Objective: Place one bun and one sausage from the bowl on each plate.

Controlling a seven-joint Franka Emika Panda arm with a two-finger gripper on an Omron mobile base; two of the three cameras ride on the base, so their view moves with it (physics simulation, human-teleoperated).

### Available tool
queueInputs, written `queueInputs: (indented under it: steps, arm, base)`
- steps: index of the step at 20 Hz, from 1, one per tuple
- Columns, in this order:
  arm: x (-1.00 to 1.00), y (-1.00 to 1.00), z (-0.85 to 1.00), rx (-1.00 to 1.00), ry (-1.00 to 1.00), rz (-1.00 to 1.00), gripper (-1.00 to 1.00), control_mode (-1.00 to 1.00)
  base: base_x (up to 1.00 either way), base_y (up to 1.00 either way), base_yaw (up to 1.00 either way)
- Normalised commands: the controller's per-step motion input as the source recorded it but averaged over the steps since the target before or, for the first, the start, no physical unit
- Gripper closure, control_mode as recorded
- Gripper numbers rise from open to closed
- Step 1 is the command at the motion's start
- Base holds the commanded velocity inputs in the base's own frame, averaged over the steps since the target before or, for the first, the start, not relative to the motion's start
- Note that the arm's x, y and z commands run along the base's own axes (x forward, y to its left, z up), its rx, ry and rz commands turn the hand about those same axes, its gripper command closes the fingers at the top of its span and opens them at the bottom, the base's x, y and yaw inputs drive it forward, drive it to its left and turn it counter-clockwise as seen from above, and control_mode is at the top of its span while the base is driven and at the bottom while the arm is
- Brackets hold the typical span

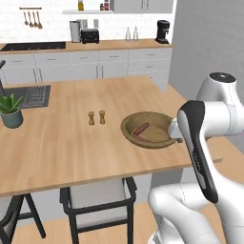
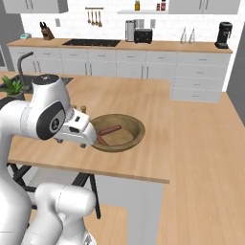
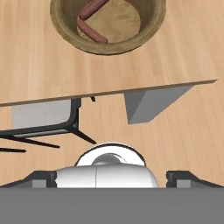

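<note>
The wide, shallow dark-brown wooden bowl (image 1: 148, 129) sits on the light wooden island counter (image 1: 71, 138), close to its near edge and toward its right end. Inside it lie two slim reddish-brown sausages (image 1: 141, 129): in the right base view one lies across the middle of the bowl (image 2: 110, 130) and the other rests against the near-left wall, partly hidden behind the arm. In the hand view both sausages (image 3: 91, 33) lie in the left half of the bowl (image 3: 109, 43), one angled up toward the far rim, the other along the near wall, their ends near each other.

The white arm's wrist hangs just beside the bowl's near rim, above the counter edge. The gripper's dark finger tips (image 3: 43, 178) show low at the two sides of the hand view, set wide apart, with nothing between them.

Left of the bowl stand two small brown wooden shakers (image 1: 96, 117), side by side. At the counter's far left stands a potted green plant (image 1: 10, 110).
</note>
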Motion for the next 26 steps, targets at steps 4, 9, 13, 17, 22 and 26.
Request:
queueInputs:
  steps: [4, 9, 13, 17, 22, 26]
  arm:
    - [0.00, 0.00, 0.00, 0.00, 0.00, 0.00, -1.00, 1.00]
    - [0.77, 0.00, -0.05, 0.04, 0.00, 0.11, -1.00, -1.00]
    - [1.00, 0.00, -0.22, 0.07, 0.00, 0.27, -1.00, -1.00]
    - [1.00, 0.00, -0.46, 0.02, 0.00, 0.24, -1.00, -1.00]
    - [0.90, 0.00, -0.46, 0.00, 0.00, 0.03, -1.00, -1.00]
    - [0.75, 0.01, -0.36, 0.00, 0.13, 0.05, -1.00, -1.00]
  base:
    - [0.79, 0.00, 0.00]
    - [0.16, 0.00, 0.00]
    - [0.00, 0.00, 0.00]
    - [0.00, 0.00, 0.00]
    - [0.00, 0.00, 0.00]
    - [0.00, 0.00, 0.00]
